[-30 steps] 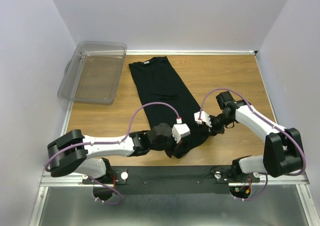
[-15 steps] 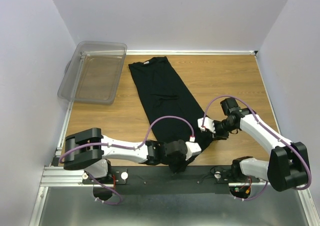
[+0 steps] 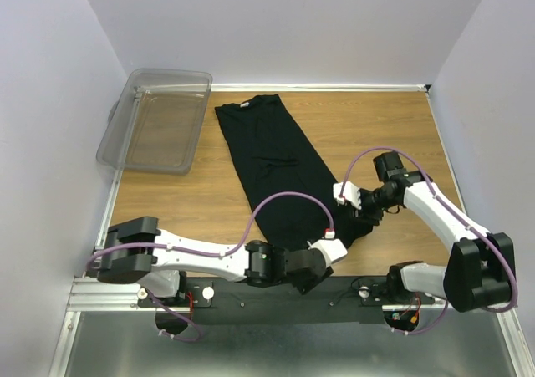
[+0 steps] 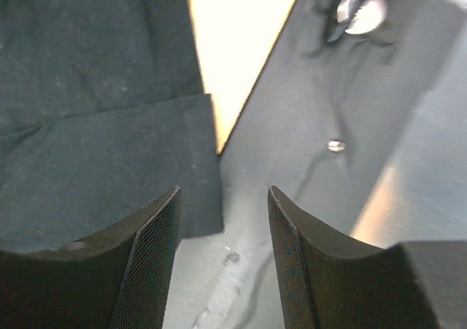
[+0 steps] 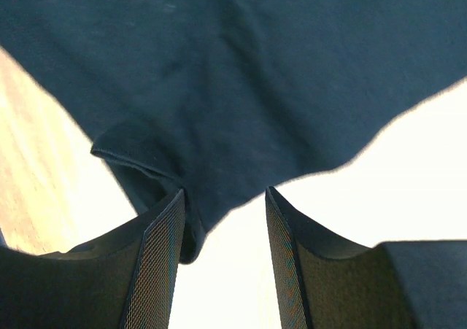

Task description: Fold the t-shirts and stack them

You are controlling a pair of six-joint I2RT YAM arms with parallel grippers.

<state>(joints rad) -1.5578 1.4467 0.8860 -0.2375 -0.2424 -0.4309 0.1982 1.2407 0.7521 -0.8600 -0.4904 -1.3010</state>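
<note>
Here is the black short-sleeved cotton t-shirt (image 3: 280, 164), folded lengthwise into one long narrow strip and lying slantwise across the wooden counter (image 3: 376, 126), collar end at the far side, hem end down by the near edge. The left arm stretches low along that near edge, and the left gripper (image 4: 222, 198) hangs just over the shirt's near corner with its jaws well apart and nothing between them. In its wrist view that corner of cloth spills past the wood onto the grey metal base plate (image 4: 328, 198), one finger (image 4: 149, 256) over the fabric and the other over bare metal. Over on the right, the right gripper (image 5: 224, 198) sits at the strip's right-hand edge, jaws also spread. A fold of the dark hem dips into the gap beside one finger (image 5: 157, 263), but the jaws are not pinching it. The clear plastic bin (image 3: 167, 73) rests at the counter's far left corner, close beside the shirt.
</note>
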